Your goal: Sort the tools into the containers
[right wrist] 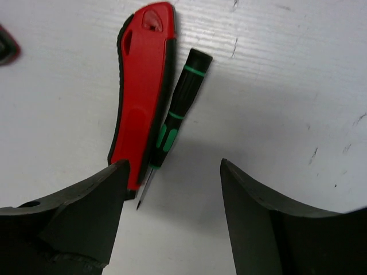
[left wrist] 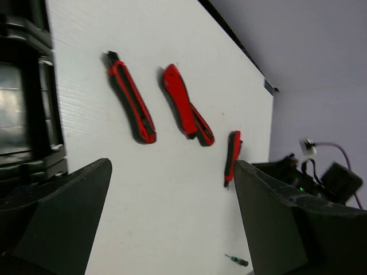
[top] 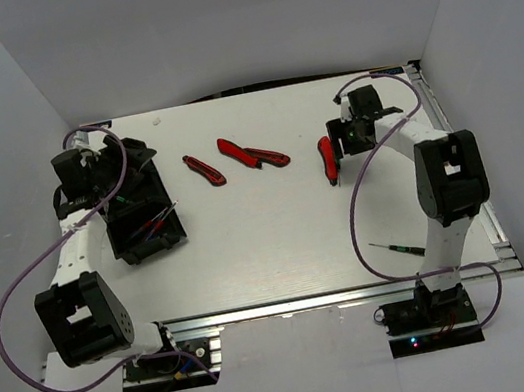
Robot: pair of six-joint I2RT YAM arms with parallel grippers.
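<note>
A red knife (right wrist: 143, 97) lies on the white table with a black-green screwdriver (right wrist: 178, 120) right against its side. My right gripper (right wrist: 173, 166) hovers just over their near ends, open, with nothing between the fingers; the left finger (right wrist: 80, 223) is next to the knife's tip. In the top view this gripper (top: 345, 137) is beside the knife (top: 327, 160). My left gripper (left wrist: 172, 165) is open and empty, held above a black bin (top: 169, 235) that holds thin screwdrivers (top: 157, 220). Three red-and-black tools (top: 203, 169) (top: 252, 152) lie mid-table.
Another black-green screwdriver (top: 398, 248) lies near the right arm's base. The left wrist view shows the three red-and-black tools (left wrist: 132, 103) (left wrist: 186, 106), the knife (left wrist: 232, 154) and a dark bin wall (left wrist: 23, 103) at the left. White walls enclose the table.
</note>
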